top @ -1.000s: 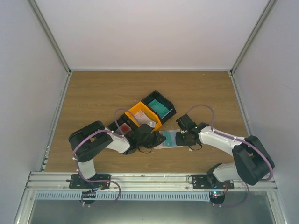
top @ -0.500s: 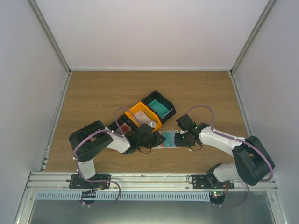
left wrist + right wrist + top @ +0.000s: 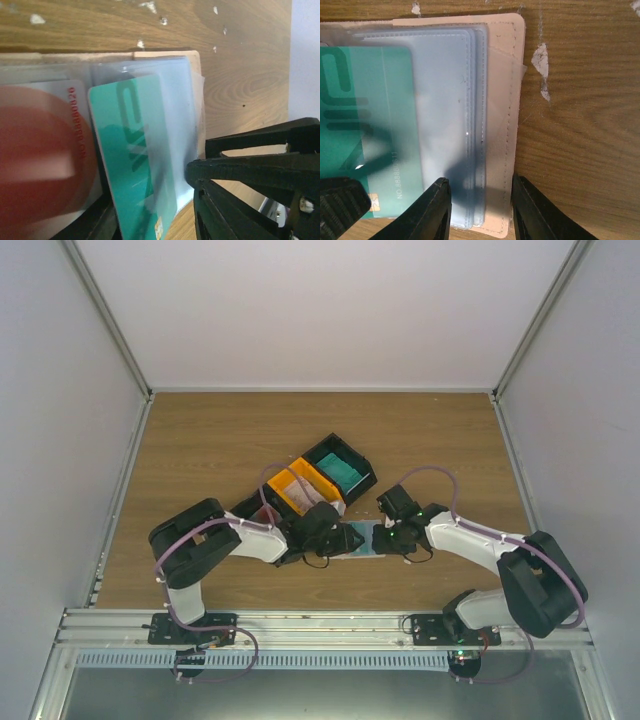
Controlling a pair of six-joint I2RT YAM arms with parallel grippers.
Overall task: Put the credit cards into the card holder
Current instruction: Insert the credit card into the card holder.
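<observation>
The card holder lies open on the wood between my two grippers, with its beige cover and pale blue pockets facing up. A teal-green card is partly inside a pocket, its chip end sticking out. My left gripper is open around that outer end. A white card with a red blotch sits in the holder's other half. My right gripper is open, and its fingers rest on the holder's near edge. The right gripper also shows in the left wrist view.
The joined trays stand just behind the holder: an orange one, a black one with a teal card inside, and a black one behind my left arm. Small white scraps dot the wood. Walls enclose the table.
My left gripper has moved right, toward the right gripper, and the teal-green card has slid further into the holder. The right arm has barely moved.
</observation>
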